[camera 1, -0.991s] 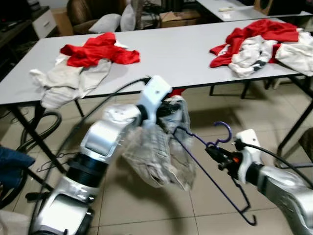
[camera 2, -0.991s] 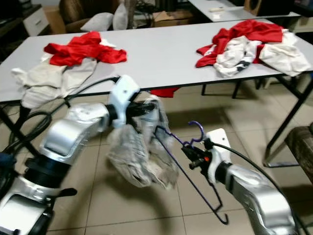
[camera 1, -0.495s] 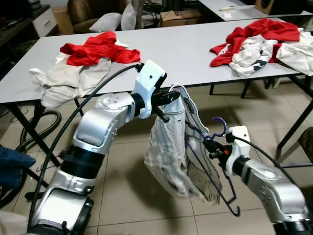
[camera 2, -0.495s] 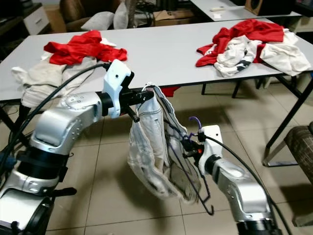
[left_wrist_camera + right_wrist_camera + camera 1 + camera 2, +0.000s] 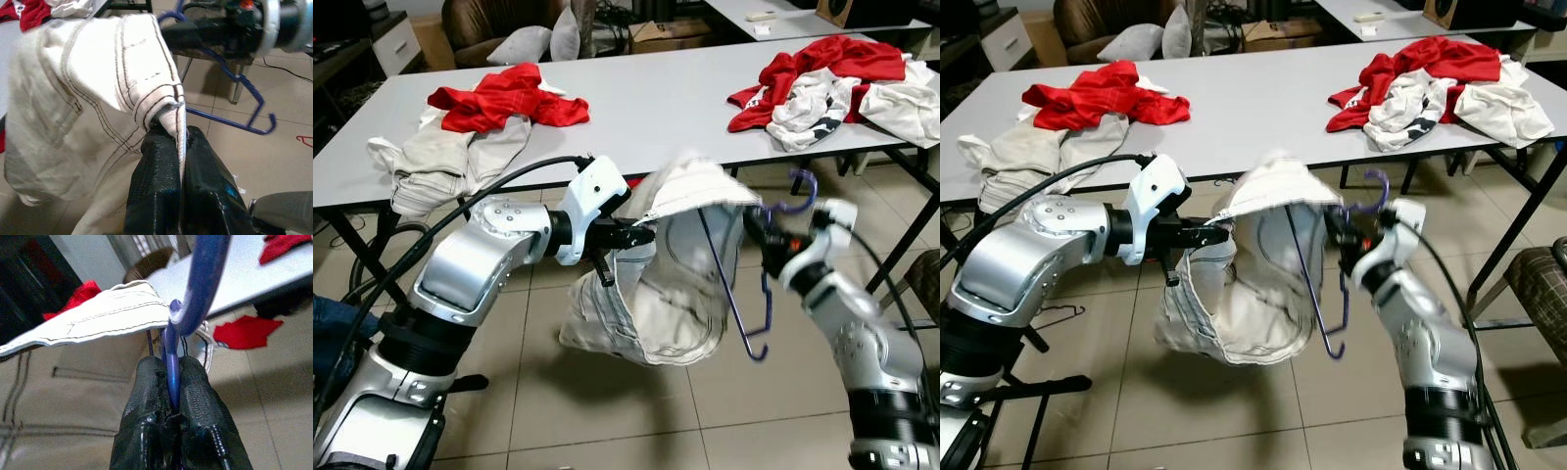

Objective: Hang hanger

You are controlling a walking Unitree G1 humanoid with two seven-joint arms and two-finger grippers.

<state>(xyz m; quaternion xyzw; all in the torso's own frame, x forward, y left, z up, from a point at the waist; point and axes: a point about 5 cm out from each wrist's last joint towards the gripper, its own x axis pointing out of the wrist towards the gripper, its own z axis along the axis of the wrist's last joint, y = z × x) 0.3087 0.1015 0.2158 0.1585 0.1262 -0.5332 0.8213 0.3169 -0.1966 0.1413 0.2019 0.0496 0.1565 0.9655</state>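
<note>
Ahead, in the left eye view, the left gripper pinches an edge of the pale trousers, which hang open between the two arms above the tiled floor. To their right the right gripper is clamped on the neck of the purple wire hanger, its hook curling up over the gripper and one shoulder tucked under the waistband. Behind stands a grey table with a red garment lying on beige clothes at its left, and a red-and-white heap at its right.

Seen from the right eye view, the same arrangement holds: the hanger's lower end dangles free beside the trousers, well above the floor.

Along the left wrist view, both black fingers press together on a stitched fold of the trousers, with the hanger's blue wire and the other arm just beyond.

From the right wrist view, the two fingers are closed tight on the hanger's stem, the waistband stretched flat right behind it and a red cloth on the floor under the table.
</note>
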